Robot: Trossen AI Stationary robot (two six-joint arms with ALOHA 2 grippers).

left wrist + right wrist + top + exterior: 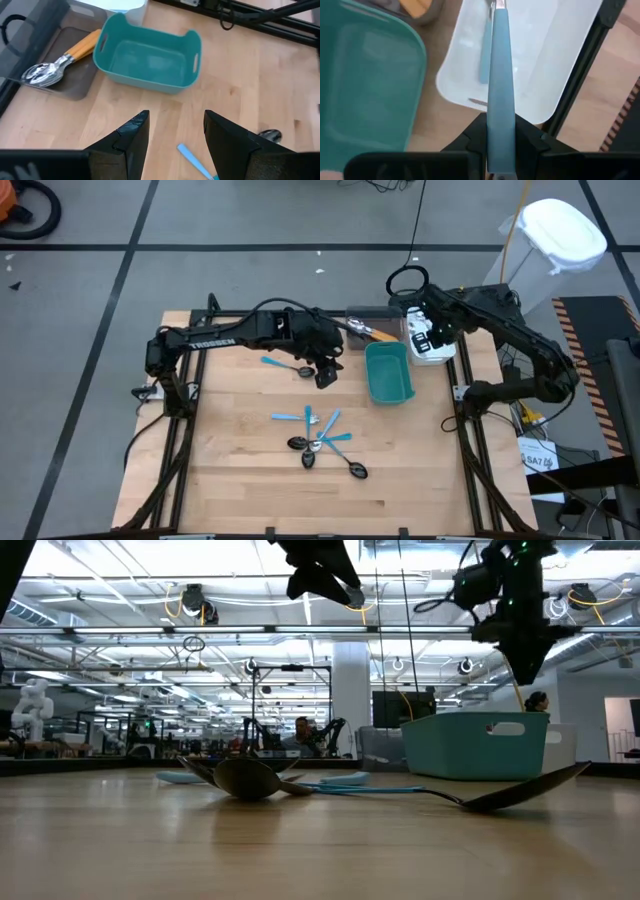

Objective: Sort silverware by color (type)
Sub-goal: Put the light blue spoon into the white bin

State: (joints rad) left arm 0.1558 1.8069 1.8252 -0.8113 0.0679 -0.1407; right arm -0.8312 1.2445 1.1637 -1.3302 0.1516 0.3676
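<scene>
My right gripper (pixel 500 127) hangs above the white bin (pixel 555 45) at the table's far right, shut on a light-blue-handled utensil (pixel 500 65). Another blue-handled piece (pixel 484 57) lies in that bin. My left gripper (pixel 175 135) is open and raised over the table, to the left of the teal bin (pixel 150 60); a blue-handled spoon (pixel 286 365) lies flat under it, untouched. Several more pieces of silverware (pixel 322 442) lie in a heap at mid-table. Orange-handled spoons (pixel 55 65) lie in the gray bin (pixel 75 85). My right gripper pinches the utensil's light-blue handle (pixel 500 117) between its two fingers. The fingers point steeply down from above, and the handle runs on past them lengthwise. The utensil hangs clear over the white bin, its silver head end (pixel 497 4) farthest from the fingers.
The gray bin (pixel 368 320), teal bin (pixel 390 375) and white bin (pixel 432 352) stand close together at the table's far right. Bare wood lies near the front edge and on the left. A dark spoon head (pixel 270 134) lies beside my left gripper's view.
</scene>
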